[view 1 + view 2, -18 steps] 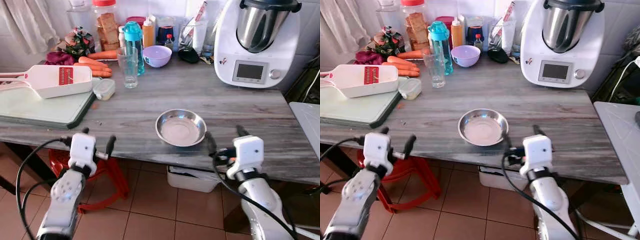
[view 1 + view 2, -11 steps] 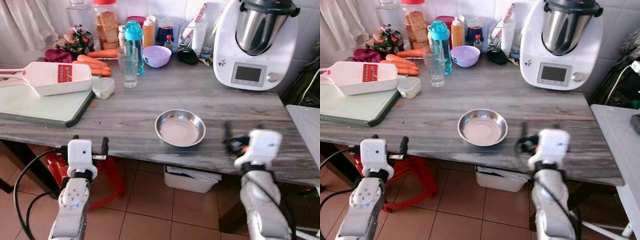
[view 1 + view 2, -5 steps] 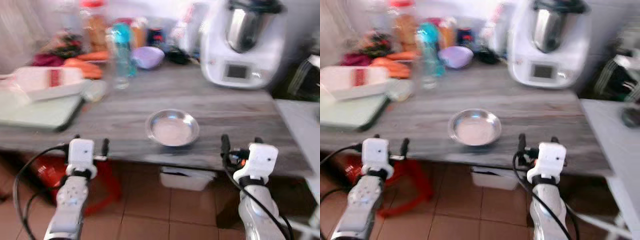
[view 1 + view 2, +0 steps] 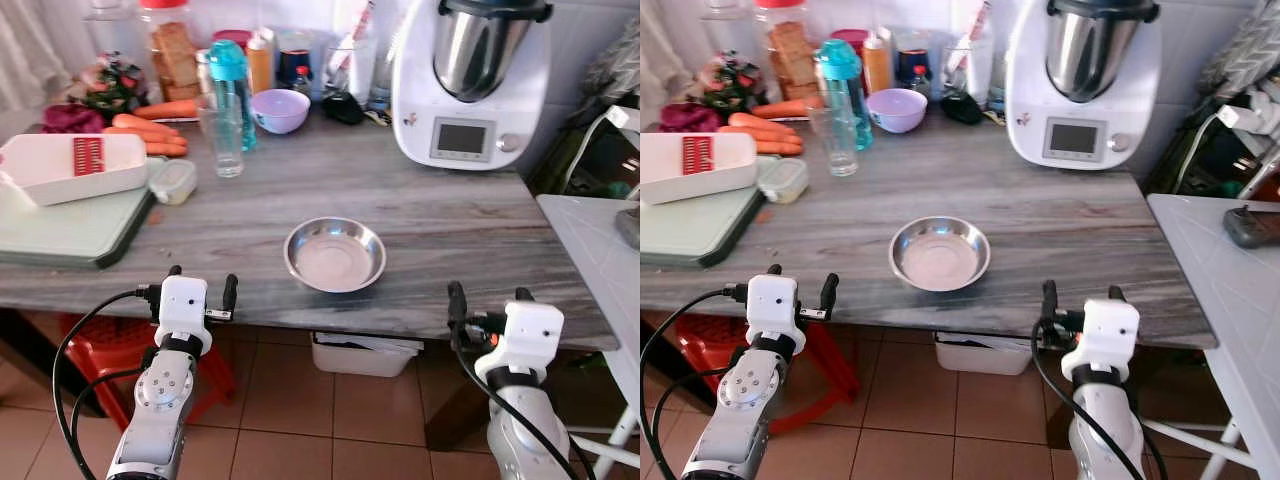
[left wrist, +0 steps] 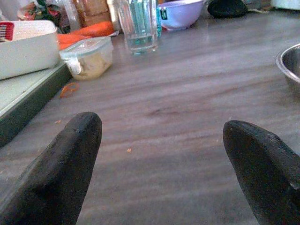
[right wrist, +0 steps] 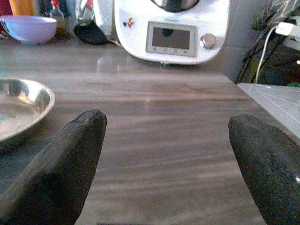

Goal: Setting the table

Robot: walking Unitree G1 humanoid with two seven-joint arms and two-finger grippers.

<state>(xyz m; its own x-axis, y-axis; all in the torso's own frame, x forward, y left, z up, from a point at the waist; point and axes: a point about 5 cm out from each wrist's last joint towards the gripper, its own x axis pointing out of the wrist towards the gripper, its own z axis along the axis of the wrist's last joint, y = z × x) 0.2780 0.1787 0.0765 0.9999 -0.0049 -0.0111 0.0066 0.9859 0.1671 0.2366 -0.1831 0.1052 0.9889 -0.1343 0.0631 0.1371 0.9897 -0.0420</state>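
The robot has turned a little to its right at the grey wooden table, and the view has steadied after the blur. The steel bowl sits where it was, empty, near the front edge of the table, between the two arms. The left gripper hangs just above the table's front edge, fingers spread wide and empty. The right gripper, which reached over the tabletop beside the bowl earlier, is now pulled back to the edge, also wide apart — nothing held. Behind, the glass, lilac bowl and white kitchen machine stand unchanged.
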